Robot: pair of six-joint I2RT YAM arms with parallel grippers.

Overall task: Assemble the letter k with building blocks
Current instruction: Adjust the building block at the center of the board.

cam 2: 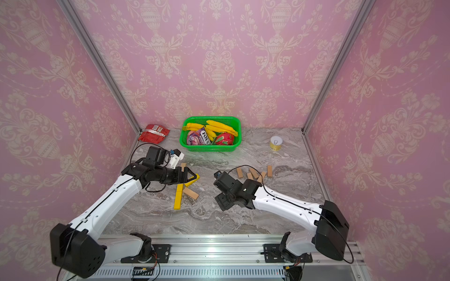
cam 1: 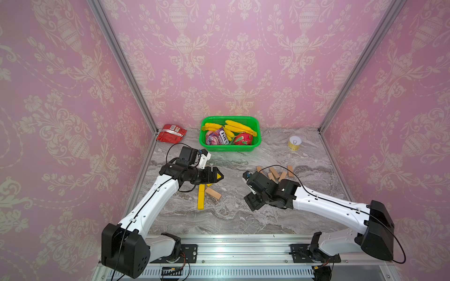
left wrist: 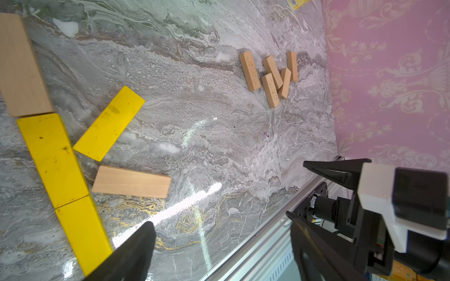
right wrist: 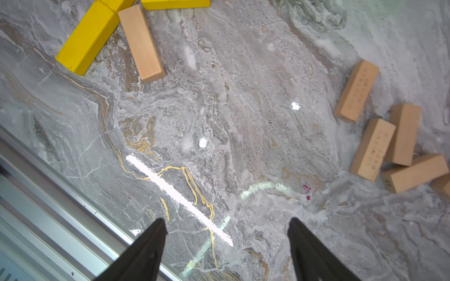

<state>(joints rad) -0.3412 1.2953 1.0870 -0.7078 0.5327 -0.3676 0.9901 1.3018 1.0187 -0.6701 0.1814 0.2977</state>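
Top views both show a grey marbled tabletop (cam 1: 231, 219). At left, the left gripper (cam 1: 217, 175) hovers over the far end of a K-shaped figure (left wrist: 52, 158) of flat blocks, its jaws spread and empty. The left wrist view shows the stem, made of one tan wood bar (left wrist: 22, 65) and two bright yellow bars (left wrist: 82, 231). A slanted yellow bar (left wrist: 109, 122) and a slanted wood bar (left wrist: 132, 181) lie beside it. Further right, the right gripper (right wrist: 226, 220) is spread wide, holding nothing. Beyond it, five loose tan wood blocks (cam 1: 273, 172) lie clustered.
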